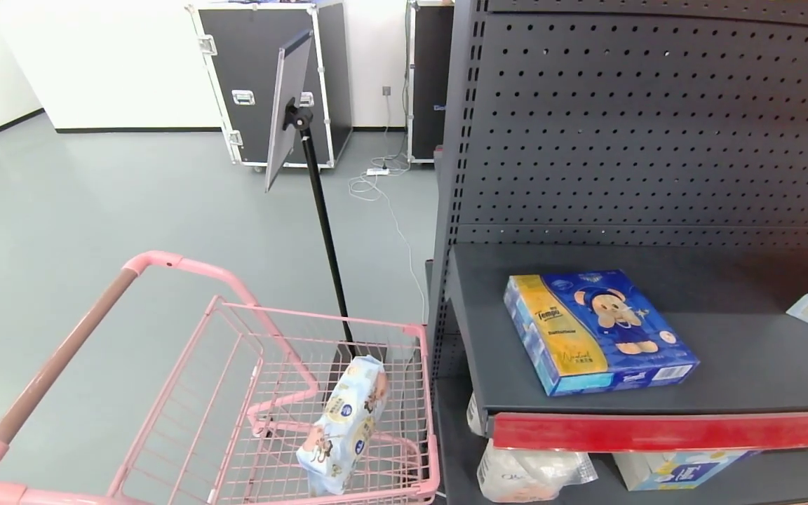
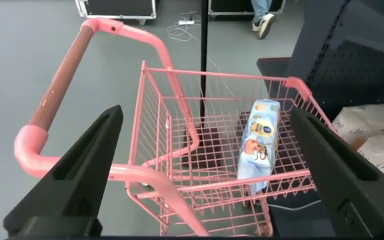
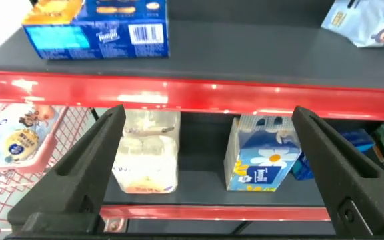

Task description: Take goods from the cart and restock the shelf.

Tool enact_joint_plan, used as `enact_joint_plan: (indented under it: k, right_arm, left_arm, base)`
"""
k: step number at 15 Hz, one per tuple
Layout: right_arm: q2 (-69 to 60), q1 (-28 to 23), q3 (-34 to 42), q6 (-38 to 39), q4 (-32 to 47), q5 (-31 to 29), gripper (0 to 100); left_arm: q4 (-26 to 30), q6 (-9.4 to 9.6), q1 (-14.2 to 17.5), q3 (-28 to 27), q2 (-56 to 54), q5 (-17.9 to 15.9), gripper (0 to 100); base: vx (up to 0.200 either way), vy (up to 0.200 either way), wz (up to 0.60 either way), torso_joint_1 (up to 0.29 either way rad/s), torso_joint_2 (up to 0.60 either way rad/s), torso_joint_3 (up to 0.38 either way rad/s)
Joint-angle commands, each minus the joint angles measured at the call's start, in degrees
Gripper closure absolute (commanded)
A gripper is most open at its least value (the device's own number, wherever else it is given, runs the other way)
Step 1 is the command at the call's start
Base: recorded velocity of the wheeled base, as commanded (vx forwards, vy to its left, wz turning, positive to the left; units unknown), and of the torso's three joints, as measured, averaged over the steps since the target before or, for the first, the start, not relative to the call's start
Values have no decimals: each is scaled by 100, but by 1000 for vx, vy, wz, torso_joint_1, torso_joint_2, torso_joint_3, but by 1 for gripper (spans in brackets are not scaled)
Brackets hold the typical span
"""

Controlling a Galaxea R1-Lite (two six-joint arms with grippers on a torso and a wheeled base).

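One tissue pack point(image 1: 345, 419) stands in the pink cart point(image 1: 179, 265).

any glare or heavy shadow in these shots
Right wrist view: bright glints on the red shelf edge, and the lower shelf beneath sits in shadow. Head view: the upper shelf darkens toward its back. Left wrist view: the pink cart is evenly lit.

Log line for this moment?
left claw open, facing cart; right claw open, facing lower shelf; soft pack in cart; blue box on upper shelf
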State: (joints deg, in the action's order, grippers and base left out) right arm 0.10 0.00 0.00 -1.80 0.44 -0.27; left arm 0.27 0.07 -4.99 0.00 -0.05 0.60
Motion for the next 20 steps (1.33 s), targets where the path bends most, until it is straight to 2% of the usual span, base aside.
enact_joint_plan:
  k: [1,14,20]
  right_arm:
    - [-1,0,0,-4,0,-8,0]
    - [-1,0,0,-4,0,-43,0]
    - [-1,0,0,-13,0,-43,0]
  left_arm:
    - [0,1,-2,0,5,2,0]
    - [8,1,-2,0,5,2,0]
    - [8,1,-2,0,5,2,0]
  base:
    - [0,0,0,-144,334,188]
    - [0,0,0,-141,367,225]
    - [0,0,0,-175,518,340]
